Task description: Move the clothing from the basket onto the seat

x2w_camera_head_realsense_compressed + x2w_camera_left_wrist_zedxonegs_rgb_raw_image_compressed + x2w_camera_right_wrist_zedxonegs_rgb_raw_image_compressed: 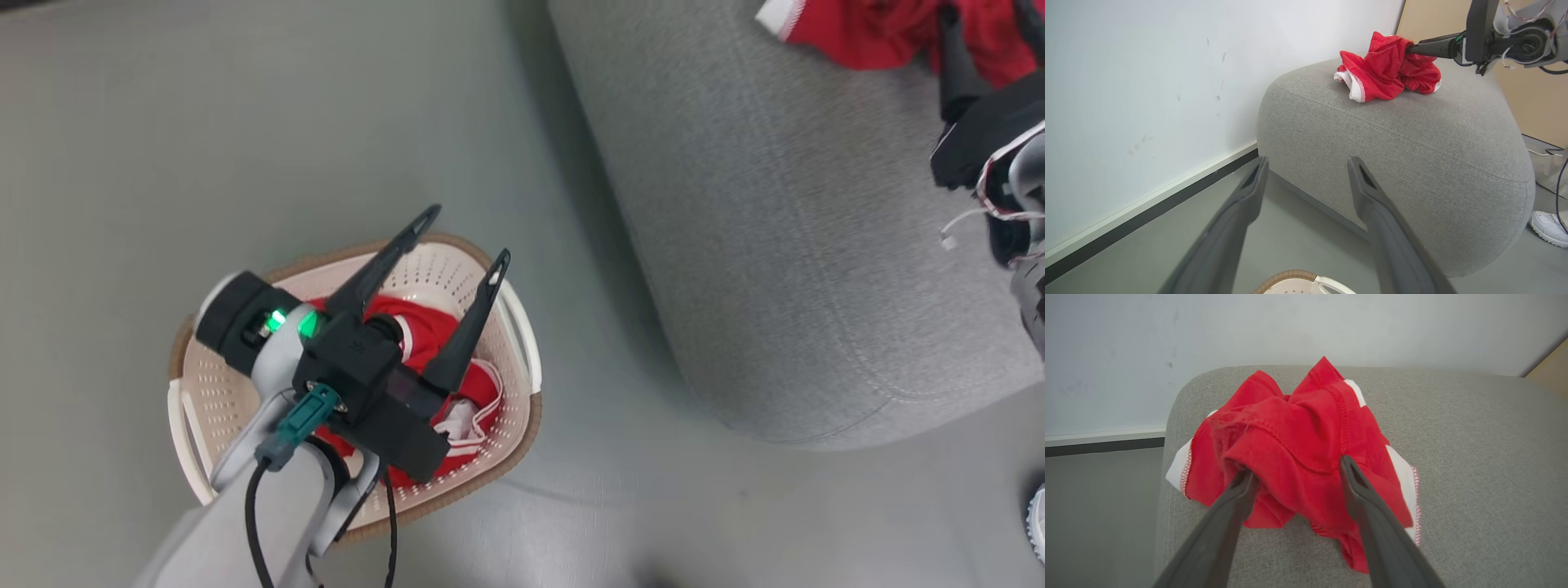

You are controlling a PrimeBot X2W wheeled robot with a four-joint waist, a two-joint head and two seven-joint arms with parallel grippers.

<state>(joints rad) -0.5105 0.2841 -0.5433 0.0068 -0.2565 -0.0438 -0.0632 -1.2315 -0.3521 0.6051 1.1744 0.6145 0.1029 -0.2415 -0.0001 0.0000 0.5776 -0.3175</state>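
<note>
Release on the seat (775,245), basket (529,429) next.
Head view: left end effector (468,233) hovers spread over clothing (424,331) in the basket. Left wrist view: red garment (1384,69) lies atop the seat. Right wrist view: right end effector (1295,467) released amid cloth; withdraw straight, avoiding snags.

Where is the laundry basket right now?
In the head view the basket stands on the floor at lower left, apart from the grey sofa to its right, beneath the open left gripper, with red clothing inside.
</note>
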